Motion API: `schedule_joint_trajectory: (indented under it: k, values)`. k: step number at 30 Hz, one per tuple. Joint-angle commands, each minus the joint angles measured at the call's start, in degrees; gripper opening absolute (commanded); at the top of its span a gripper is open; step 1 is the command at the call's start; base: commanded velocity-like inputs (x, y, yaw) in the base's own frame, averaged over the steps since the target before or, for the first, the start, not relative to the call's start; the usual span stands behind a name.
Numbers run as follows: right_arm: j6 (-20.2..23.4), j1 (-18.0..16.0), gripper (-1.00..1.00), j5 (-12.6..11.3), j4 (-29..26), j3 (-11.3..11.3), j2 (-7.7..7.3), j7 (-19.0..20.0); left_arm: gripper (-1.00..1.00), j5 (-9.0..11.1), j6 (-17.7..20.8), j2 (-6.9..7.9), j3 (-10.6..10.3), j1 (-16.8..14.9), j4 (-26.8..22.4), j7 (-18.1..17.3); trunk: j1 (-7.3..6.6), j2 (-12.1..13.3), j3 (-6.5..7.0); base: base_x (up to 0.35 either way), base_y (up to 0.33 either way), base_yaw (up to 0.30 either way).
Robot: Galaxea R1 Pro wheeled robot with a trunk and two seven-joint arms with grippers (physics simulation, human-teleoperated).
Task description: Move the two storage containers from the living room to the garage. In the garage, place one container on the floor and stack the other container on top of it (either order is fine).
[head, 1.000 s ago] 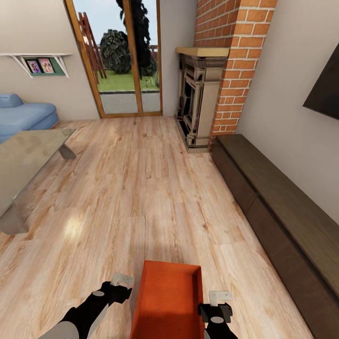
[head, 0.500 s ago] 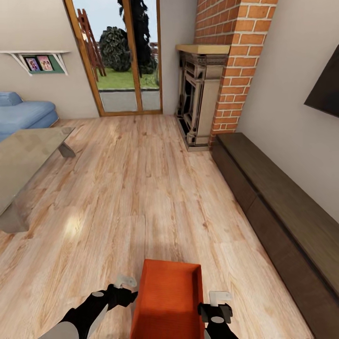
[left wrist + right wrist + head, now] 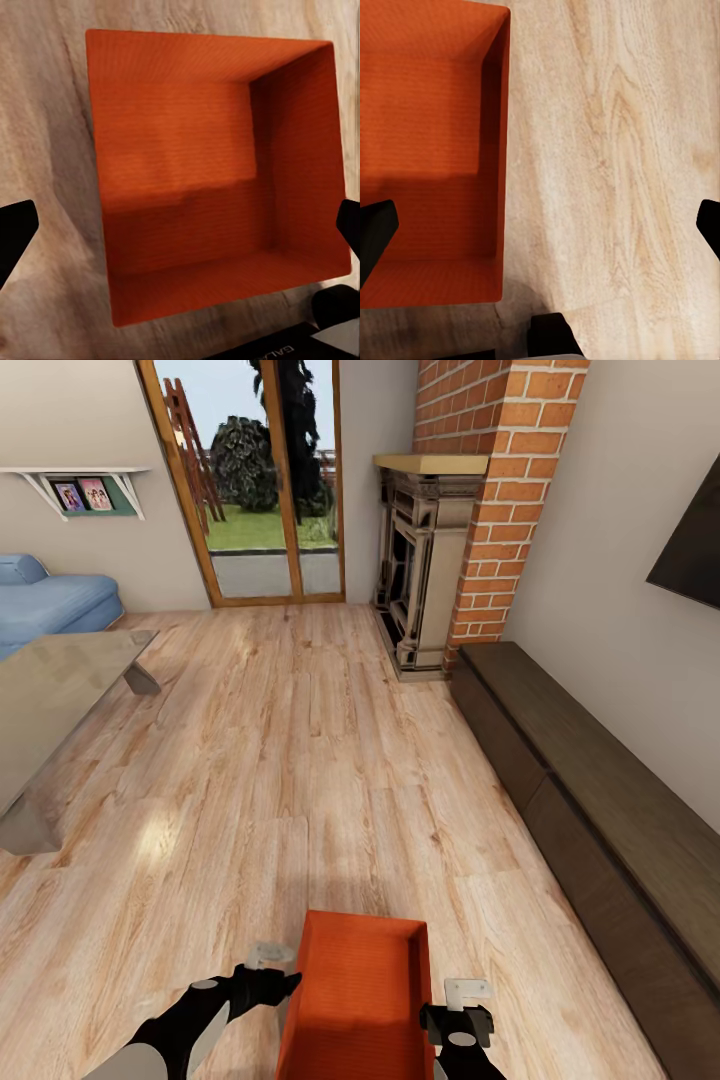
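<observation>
One orange-red storage container (image 3: pixel 358 1000) rests on the light wood-plank floor (image 3: pixel 300 780) of the living room, at the bottom middle of the head view, lidless with a ribbed bottom. My left gripper (image 3: pixel 270 972) hovers at its left wall, open. In the left wrist view the container (image 3: pixel 187 150) lies between that gripper's (image 3: pixel 180 232) wide-spread fingers. My right gripper (image 3: pixel 466 1002) hangs just off the container's right side, open. In the right wrist view its span (image 3: pixel 540 225) straddles the container's (image 3: pixel 427 150) side wall and bare floor.
A glass coffee table (image 3: pixel 50 700) and a blue sofa (image 3: pixel 50 605) stand at the left. A long dark low cabinet (image 3: pixel 600 810) runs along the right wall under a TV (image 3: pixel 690 550). A brick fireplace (image 3: pixel 425 570) and a glass door (image 3: pixel 265 490) are ahead.
My left gripper has moved right, closing in on the container's left wall. The right gripper and the container have stayed put.
</observation>
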Motion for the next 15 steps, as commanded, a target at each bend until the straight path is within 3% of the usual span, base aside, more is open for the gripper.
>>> schedule_joint_trajectory:
  k: [1,6,9,15]
  values:
    - [0.5,0.0,1.0,0.1,-0.1,0.3,-0.03,-0.4,1.0,0.8,0.3,0.07,-0.4,0.0,-0.1,-0.1,0.0,0.0,-0.04,0.0,0.0,0.0]
    - [0.5,0.0,1.0,0.1,-0.1,0.3,-0.03,-0.4,1.0,2.2,0.0,0.11,0.0,0.0,-0.3,0.0,0.0,0.0,-0.04,0.0,0.0,0.0]
    - [0.5,0.0,1.0,0.1,-0.1,0.3,-0.03,-0.4,1.0,6.9,-0.3,0.21,2.0,0.0,-0.5,0.1,0.0,0.0,-0.04,0.0,0.0,0.0]
    - [0.5,0.0,1.0,0.1,0.0,0.4,-0.03,-0.4,1.0,9.2,-0.5,0.27,2.8,0.0,-0.5,0.2,0.0,0.0,-0.2,0.0,0.0,0.0]
